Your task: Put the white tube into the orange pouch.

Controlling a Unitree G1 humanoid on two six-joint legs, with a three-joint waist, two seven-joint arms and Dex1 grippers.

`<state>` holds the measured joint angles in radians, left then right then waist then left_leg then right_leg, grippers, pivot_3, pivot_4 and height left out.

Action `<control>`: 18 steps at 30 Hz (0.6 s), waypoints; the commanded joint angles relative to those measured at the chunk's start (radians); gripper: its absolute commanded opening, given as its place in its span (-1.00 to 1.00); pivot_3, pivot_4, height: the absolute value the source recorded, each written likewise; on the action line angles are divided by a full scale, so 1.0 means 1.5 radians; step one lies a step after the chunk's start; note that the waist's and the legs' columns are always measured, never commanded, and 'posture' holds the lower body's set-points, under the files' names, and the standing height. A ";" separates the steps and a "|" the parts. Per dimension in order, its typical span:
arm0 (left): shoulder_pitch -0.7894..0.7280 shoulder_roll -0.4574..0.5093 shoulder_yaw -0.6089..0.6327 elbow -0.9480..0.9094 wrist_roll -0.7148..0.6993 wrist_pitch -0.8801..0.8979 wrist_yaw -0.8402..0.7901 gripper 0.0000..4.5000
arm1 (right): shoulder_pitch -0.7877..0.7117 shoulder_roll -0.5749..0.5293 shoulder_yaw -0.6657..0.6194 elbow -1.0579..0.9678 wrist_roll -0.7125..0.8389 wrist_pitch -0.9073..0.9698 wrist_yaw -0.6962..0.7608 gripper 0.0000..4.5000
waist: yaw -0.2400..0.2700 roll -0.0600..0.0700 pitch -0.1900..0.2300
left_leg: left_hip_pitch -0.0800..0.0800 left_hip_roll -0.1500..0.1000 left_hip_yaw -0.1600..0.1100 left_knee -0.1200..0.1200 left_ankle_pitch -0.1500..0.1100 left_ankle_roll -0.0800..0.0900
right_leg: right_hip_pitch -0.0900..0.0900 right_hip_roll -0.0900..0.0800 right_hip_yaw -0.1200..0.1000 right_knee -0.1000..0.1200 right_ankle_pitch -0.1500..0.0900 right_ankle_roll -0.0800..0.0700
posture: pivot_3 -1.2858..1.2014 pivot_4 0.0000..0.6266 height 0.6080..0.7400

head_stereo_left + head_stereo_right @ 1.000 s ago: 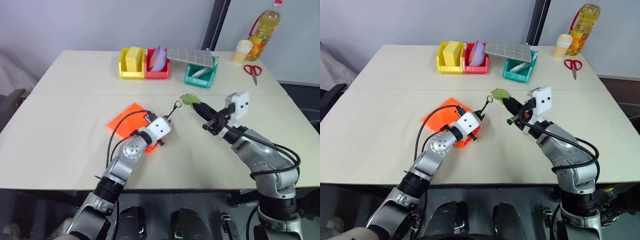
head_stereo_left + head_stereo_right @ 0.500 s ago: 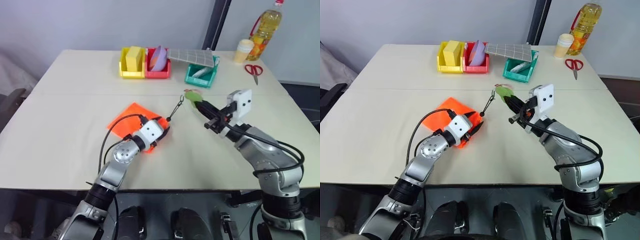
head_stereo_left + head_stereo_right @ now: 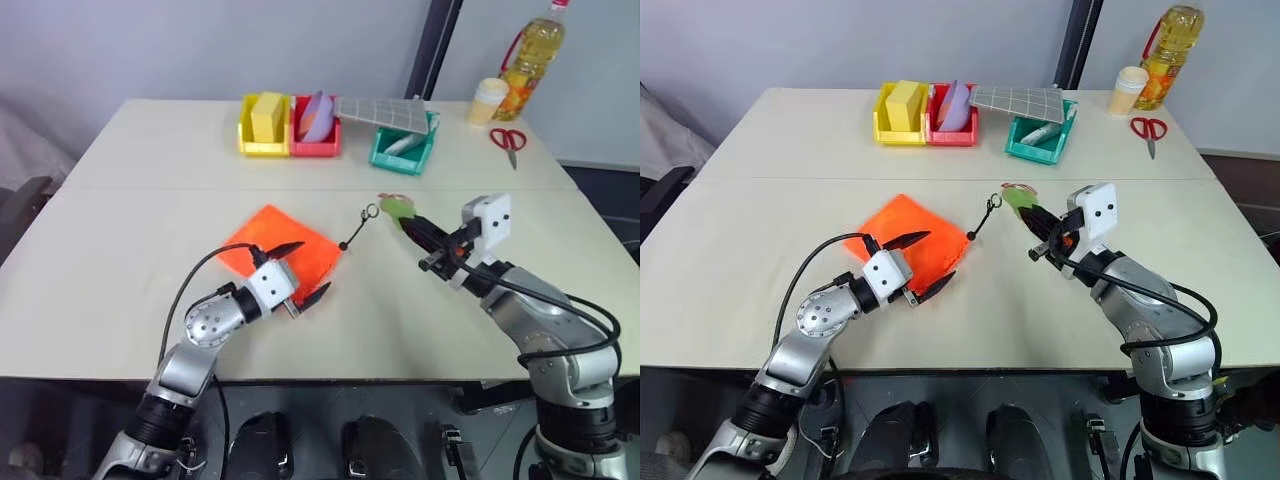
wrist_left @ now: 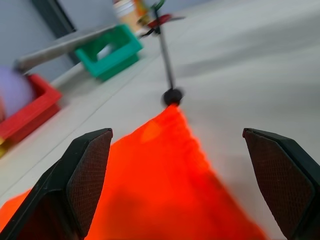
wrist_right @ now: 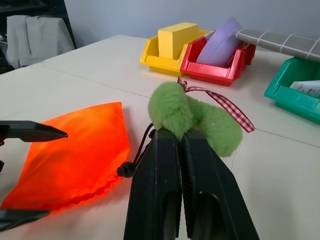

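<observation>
Since a second ago our left gripper (image 3: pixel 920 268) has let go and drawn back toward seven o'clock, its fingers now spread wide either side of the orange pouch (image 3: pixel 908 240), which lies flat on the table (image 3: pixel 760 220). Our right gripper (image 3: pixel 1042 226) stays clamped on the green fuzzy tag (image 5: pixel 192 116) (cord taut toward eight o'clock). We can see the white tube in the teal bin.
</observation>
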<state>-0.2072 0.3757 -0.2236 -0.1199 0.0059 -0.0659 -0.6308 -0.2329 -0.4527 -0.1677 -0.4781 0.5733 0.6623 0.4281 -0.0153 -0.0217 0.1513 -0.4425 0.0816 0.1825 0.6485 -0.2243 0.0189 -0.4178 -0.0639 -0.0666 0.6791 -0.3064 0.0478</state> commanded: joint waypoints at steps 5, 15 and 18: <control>0.012 0.060 -0.011 0.012 0.078 0.061 0.010 0.99 | 0.035 -0.039 0.048 -0.074 -0.006 0.004 0.043 -1.00 | -0.001 0.000 0.000 | 0.000 0.000 0.000 -0.001 0.000 0.000 | -0.001 0.000 0.000 0.000 0.000 0.000 | 0.03 -0.52 1.00; 0.035 0.150 0.068 0.076 0.078 0.026 0.022 0.99 | 0.075 -0.116 0.118 -0.087 -0.080 -0.011 0.074 -1.00 | -0.005 0.000 0.000 | 0.001 0.000 0.000 -0.001 0.000 0.000 | -0.001 0.000 0.001 0.000 0.000 -0.002 | 0.03 -0.52 1.00; 0.030 0.182 0.100 0.137 0.064 -0.030 0.027 0.99 | 0.073 -0.125 0.131 -0.068 -0.109 -0.019 0.079 -1.00 | -0.006 0.001 0.000 | 0.001 0.001 0.000 -0.001 0.000 -0.001 | -0.002 0.000 0.001 0.000 0.000 -0.002 | 0.03 -0.52 1.00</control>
<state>-0.1736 0.6097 -0.1294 -0.0100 0.0916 -0.0974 -0.6052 -0.1174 -0.6290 0.0339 -0.5787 0.4311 0.6659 0.5402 -0.0241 -0.0207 0.1511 -0.4414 0.0824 0.1828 0.6469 -0.2243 0.0179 -0.4206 -0.0637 -0.0654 0.6789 -0.3069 0.0440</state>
